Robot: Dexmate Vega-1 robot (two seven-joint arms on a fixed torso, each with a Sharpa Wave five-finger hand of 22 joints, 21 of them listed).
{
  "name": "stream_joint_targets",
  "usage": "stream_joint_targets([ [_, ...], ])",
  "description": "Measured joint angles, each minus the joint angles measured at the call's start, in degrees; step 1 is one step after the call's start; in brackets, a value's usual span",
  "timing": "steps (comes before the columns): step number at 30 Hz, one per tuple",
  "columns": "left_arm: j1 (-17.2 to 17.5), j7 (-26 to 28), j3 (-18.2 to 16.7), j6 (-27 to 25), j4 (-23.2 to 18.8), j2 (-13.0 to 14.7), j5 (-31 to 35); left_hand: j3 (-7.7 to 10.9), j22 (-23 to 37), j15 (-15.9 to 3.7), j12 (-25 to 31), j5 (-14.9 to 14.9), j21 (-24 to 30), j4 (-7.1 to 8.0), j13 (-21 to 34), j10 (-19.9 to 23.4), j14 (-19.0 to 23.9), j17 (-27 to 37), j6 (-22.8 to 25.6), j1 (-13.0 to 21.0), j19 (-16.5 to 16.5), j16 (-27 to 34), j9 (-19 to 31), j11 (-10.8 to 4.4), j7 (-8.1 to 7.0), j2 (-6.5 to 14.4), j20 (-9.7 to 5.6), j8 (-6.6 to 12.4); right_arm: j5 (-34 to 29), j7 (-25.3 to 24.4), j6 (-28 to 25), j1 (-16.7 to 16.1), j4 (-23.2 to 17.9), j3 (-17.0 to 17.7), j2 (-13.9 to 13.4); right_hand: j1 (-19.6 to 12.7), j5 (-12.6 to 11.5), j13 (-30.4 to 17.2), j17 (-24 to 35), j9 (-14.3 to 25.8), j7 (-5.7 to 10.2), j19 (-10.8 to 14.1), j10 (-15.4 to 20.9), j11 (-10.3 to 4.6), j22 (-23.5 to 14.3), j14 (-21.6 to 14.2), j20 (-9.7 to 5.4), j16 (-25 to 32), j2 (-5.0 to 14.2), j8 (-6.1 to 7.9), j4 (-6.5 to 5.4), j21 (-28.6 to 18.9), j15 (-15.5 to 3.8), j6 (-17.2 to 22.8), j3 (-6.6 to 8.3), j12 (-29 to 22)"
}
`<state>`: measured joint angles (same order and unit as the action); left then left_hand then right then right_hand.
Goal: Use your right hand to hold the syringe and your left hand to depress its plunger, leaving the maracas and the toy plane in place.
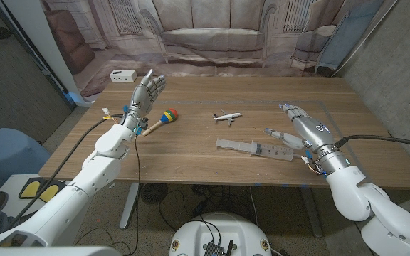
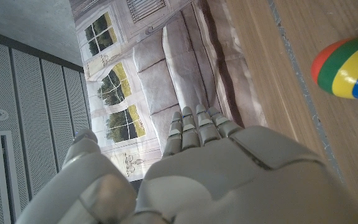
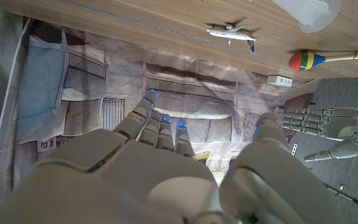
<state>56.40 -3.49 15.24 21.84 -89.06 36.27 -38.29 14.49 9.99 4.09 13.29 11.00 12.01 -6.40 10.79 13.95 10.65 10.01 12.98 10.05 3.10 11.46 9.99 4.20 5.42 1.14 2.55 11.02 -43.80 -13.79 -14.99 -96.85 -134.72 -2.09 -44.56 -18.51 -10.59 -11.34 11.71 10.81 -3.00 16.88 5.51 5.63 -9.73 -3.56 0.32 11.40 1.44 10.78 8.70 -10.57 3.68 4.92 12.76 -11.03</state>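
The syringe (image 1: pixel 255 148) lies on its side near the front edge of the wooden table (image 1: pixel 191 160), between the two arms, its plunger end pointing toward the robot's left and its barrel running toward the right hand (image 1: pixel 296 126), which is raised well above its tip end with fingers spread and holding nothing. The left hand (image 1: pixel 145 93) is raised over the far left of the table, also open with fingers apart and empty, just above the maraca (image 1: pixel 160 119). The main risk, as I judge it, is the round clear barrel rolling or skidding on the smooth wood if the right hand closes on it off-centre; a nudge could send it toward the table edge. A second risk is the left arm sweeping across toward the plunger and clipping the maraca, whose round head would roll easily, or the small toy plane (image 1: pixel 227 116), which sits just beyond the syringe and looks light enough to slide at a touch. Pressing the plunger before the barrel is firmly held would simply push the whole syringe along. The syringe looks like hard translucent plastic, long and cylindrical with a flanged end; the maraca has a glossy striped head in red, yellow, green and blue on a pale wooden handle; the plane is white moulded plastic with thin wings.
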Motion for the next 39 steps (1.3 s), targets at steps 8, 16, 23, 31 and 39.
stream_joint_targets([
  [8,-0.02,-0.03,0.0,0.0,0.08,0.05,-0.04,0.0,0.0,0.0,0.0,0.0,0.0,0.0,0.0,-0.01,0.0,0.0,0.0,0.0,0.0,-0.23,0.0,0.0,0.0,0.0,0.0,0.0,-2.0,2.2,-3.89,0.9,-1.5,-2.95,-1.64,-0.6,0.0,0.0,0.0,0.0,-0.59,-0.31,0.0,0.0,0.0,0.0,-0.31,0.0,0.01,0.0,0.15,0.0,0.0,-0.22,0.15,-0.23],
  [16,0.16,-0.23,-0.31,-0.04,0.09,0.43,-0.37,0.0,0.0,0.0,0.0,0.0,0.0,0.0,0.0,-0.01,0.0,0.0,0.23,0.0,0.0,-0.23,0.0,-0.01,-0.22,0.0,0.0,0.01,-4.14,4.94,-8.56,1.91,-3.05,-5.9,-3.24,-0.6,0.0,0.01,0.01,-0.01,-0.54,-0.31,0.0,0.0,0.0,0.31,-0.31,0.0,0.01,0.0,0.15,0.0,-0.31,-0.17,0.15,-0.23],
  [23,0.57,-0.59,-0.64,-0.13,-0.05,0.87,-0.68,0.0,0.0,0.0,0.0,0.0,0.0,0.0,0.0,-0.01,-0.01,0.0,0.22,0.0,0.0,-0.23,0.0,-0.01,-0.22,0.0,0.0,0.01,-6.35,9.13,-13.75,3.27,-4.59,-8.67,-5.14,-1.12,0.0,0.01,0.01,-0.01,0.04,-1.15,0.22,-0.21,0.0,0.31,-0.13,0.0,-0.07,0.26,0.15,-0.01,-0.31,0.41,0.15,-0.23],
  [31,0.64,-1.15,-0.7,-0.19,-0.06,1.01,-0.99,0.0,0.0,0.0,0.0,0.0,0.0,0.0,0.0,0.2,-0.01,0.0,0.22,0.04,0.11,-0.23,0.0,-0.22,-0.22,0.04,0.12,0.01,-7.46,11.5,-16.52,5.19,-5.73,-11.85,-6.68,-1.43,0.0,0.01,0.01,-0.01,1.37,-2.39,0.85,-0.82,0.0,0.53,0.33,0.0,-0.37,0.68,0.15,0.21,-0.54,1.74,0.15,-0.37],
  [39,0.75,-1.37,-0.86,-0.18,-0.03,1.2,-1.15,0.0,0.0,0.0,0.0,0.0,-0.47,0.0,0.0,0.19,-0.01,0.0,0.22,0.31,0.31,-0.23,0.0,-0.22,-0.22,0.31,0.31,0.01,-8.35,13.79,-19.39,7.35,-6.07,-14.73,-7.62,-1.72,0.0,0.01,0.01,-0.01,1.04,-2.78,1.77,-0.51,0.0,0.53,0.1,0.0,-0.67,0.89,0.15,0.21,-0.53,2.69,0.14,-0.64],
])
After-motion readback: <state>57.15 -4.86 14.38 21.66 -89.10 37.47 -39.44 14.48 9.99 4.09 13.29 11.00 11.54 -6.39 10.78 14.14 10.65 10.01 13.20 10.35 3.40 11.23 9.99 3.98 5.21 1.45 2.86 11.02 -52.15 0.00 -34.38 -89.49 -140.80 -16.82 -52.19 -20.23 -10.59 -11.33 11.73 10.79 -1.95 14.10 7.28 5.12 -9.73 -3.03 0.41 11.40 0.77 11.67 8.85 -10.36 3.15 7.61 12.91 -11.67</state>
